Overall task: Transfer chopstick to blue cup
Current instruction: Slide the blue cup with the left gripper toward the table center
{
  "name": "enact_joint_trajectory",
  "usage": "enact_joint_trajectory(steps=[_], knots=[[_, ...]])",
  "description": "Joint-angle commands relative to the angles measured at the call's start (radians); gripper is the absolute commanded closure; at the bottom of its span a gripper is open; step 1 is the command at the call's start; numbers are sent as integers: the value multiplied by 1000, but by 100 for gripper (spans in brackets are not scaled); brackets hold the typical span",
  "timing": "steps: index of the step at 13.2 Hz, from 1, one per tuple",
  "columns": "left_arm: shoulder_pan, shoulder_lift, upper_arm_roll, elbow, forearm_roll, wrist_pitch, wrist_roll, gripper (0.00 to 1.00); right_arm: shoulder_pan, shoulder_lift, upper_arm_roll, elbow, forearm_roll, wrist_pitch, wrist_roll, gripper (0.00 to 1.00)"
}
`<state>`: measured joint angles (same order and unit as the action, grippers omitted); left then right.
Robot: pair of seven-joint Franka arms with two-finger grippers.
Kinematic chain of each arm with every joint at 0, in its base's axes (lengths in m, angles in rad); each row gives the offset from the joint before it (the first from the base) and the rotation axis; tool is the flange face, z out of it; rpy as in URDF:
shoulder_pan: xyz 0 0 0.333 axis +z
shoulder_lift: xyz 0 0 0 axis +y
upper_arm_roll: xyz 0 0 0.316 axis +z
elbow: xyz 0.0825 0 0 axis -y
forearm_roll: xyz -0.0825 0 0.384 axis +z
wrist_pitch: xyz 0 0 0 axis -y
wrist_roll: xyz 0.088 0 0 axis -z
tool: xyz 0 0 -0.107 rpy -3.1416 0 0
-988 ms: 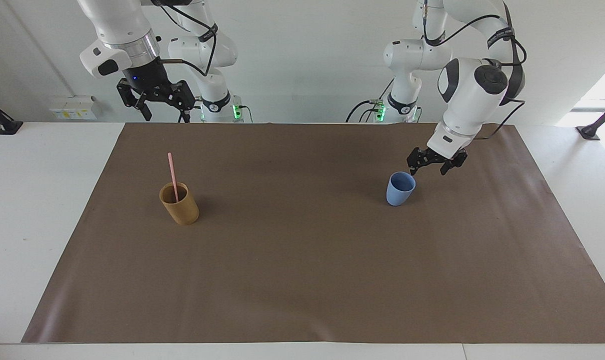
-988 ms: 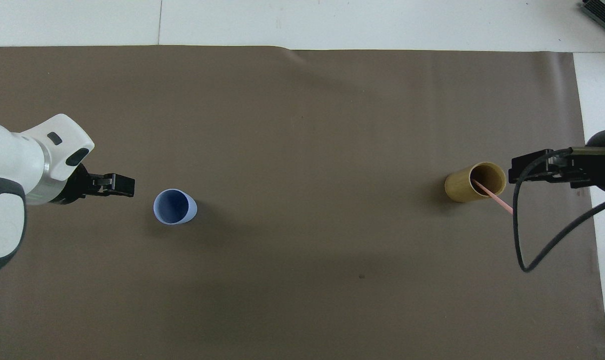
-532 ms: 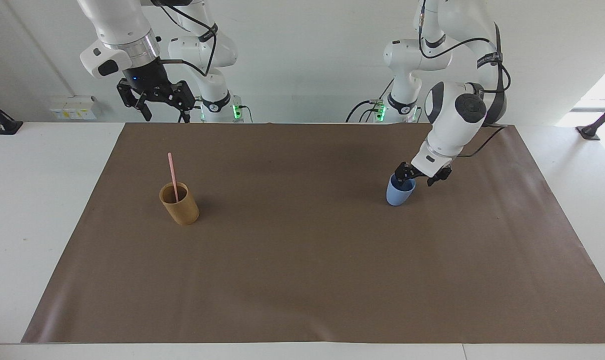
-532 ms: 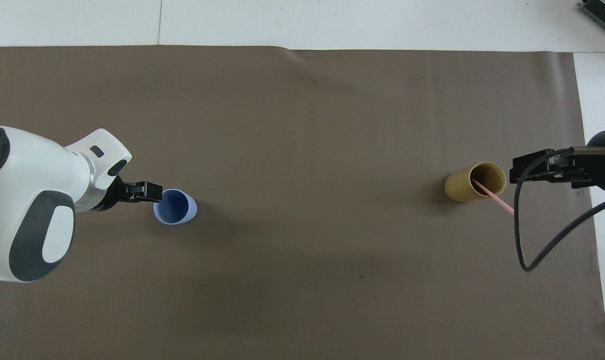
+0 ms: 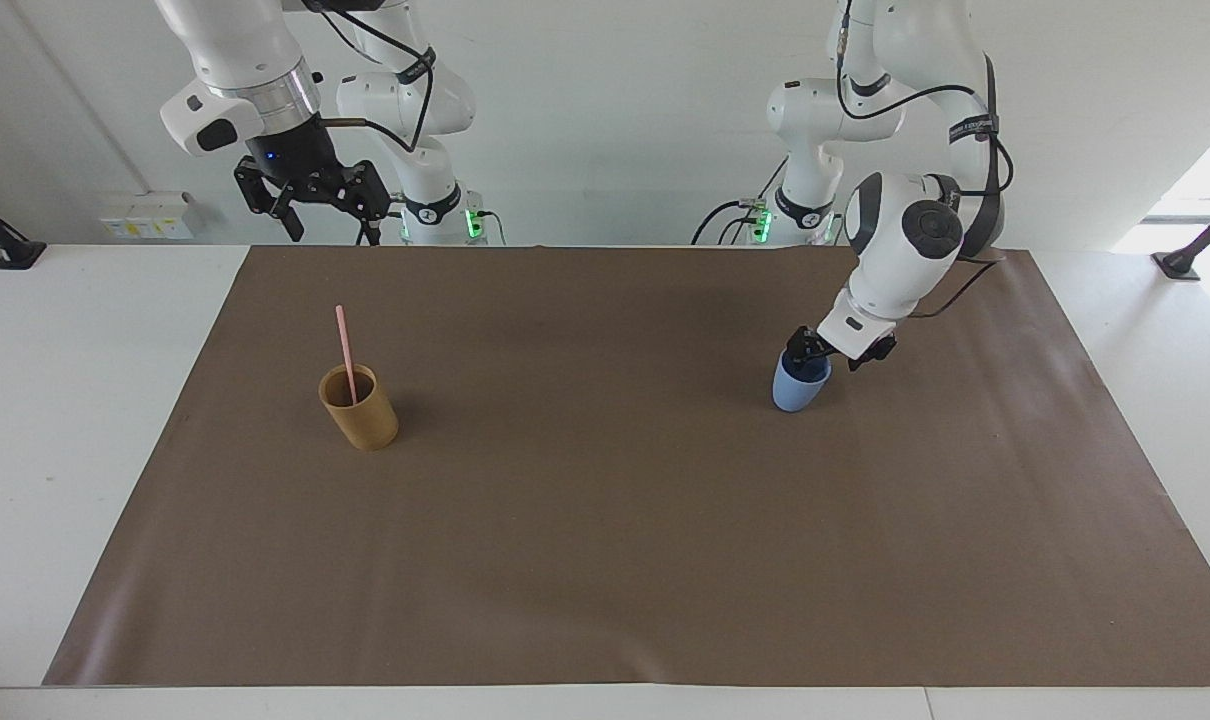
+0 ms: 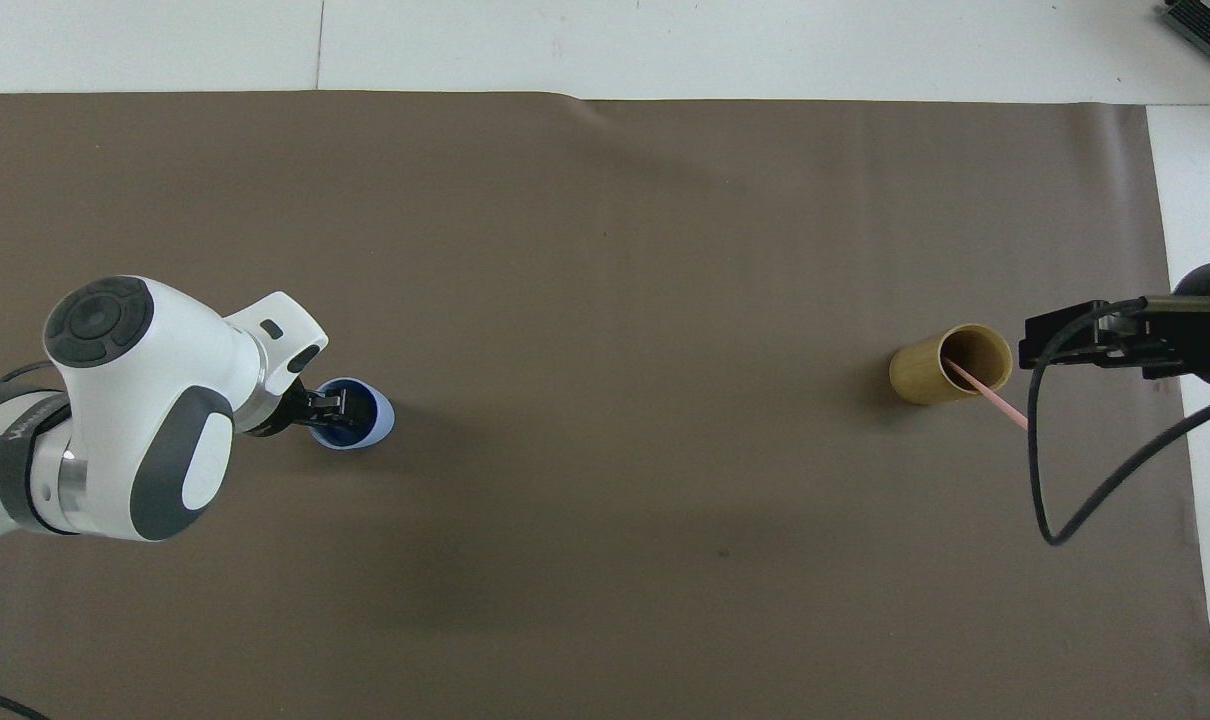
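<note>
Left pincer (image 5: 827,357) down at the rim of the blue cup (image 5: 797,388), one finger seemingly inside the mouth and one outside, spread about the wall but not seen to clamp it. Right pincer (image 5: 310,200) spread and empty, waiting high above the tan cup's area of the brown mat (image 5: 605,560) on the table (image 5: 65,400). Nothing of the transfer done as yet: pink chopstick (image 5: 345,352) standing tilted in the tan cup (image 5: 359,408) toward the right arm's end, well apart from the blue cup, with lifting, carrying and dropping in all left.

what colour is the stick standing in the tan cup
Pale pink; the chopstick shows best in the facing view.
</note>
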<state>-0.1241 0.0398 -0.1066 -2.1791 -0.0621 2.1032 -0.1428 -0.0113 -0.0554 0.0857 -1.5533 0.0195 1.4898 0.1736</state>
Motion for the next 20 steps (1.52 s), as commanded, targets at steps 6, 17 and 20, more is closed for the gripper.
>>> enact_joint_trajectory(steps=[6, 17, 20], knots=[[-20, 15, 15, 77, -2, 3, 12, 100, -15, -32, 2, -42, 7, 12, -34, 0], [-281, 31, 2, 390, -7, -255, -469, 100, -16, -32, 2, -42, 7, 15, -35, 0], [-325, 54, 1, 383, -10, -200, -563, 100, -24, -37, 2, -53, 7, 15, -39, 0]])
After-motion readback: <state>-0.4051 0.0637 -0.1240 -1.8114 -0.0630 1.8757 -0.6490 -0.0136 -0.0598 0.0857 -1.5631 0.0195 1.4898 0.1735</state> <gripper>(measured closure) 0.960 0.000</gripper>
